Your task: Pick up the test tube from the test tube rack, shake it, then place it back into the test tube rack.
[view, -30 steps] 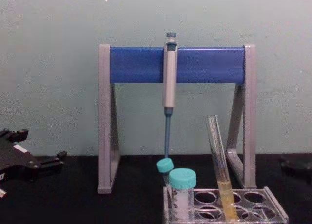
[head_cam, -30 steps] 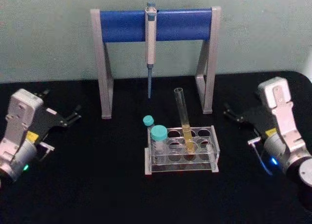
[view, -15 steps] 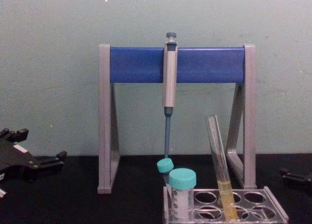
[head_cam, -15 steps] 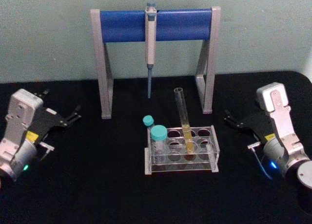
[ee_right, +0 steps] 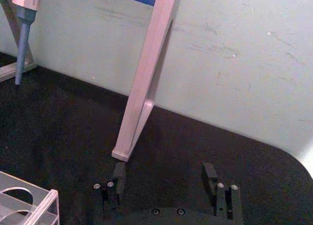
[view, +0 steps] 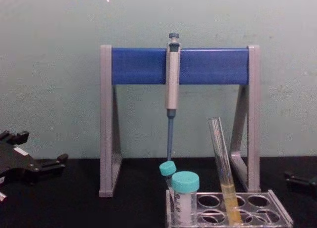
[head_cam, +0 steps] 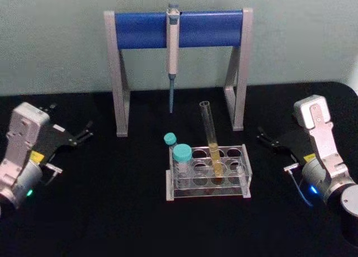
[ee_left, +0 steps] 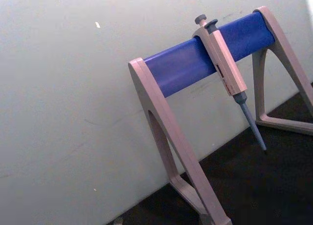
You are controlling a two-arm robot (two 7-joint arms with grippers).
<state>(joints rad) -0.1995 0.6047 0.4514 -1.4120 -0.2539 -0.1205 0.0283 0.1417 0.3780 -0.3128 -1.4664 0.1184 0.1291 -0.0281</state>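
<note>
tube: test tube point(head_cam: 211, 139), clear, yellow liquid at bottom, leaning in rack
rack: test tube rack point(head_cam: 208, 187), clear plastic, mid-table

My two arms end in silver-grey casings with yellow stickers and small glowing lights, green on the left, blue on the right. Each pincer, left pincer point(head_cam: 84, 136) and right pincer point(head_cam: 265, 138), is black, with small screws.

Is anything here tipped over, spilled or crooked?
Nothing has spilled. The long clear glass test tube with yellow liquid leans a little in the clear plastic test tube rack, its open top tilted toward the robot's left.
</note>
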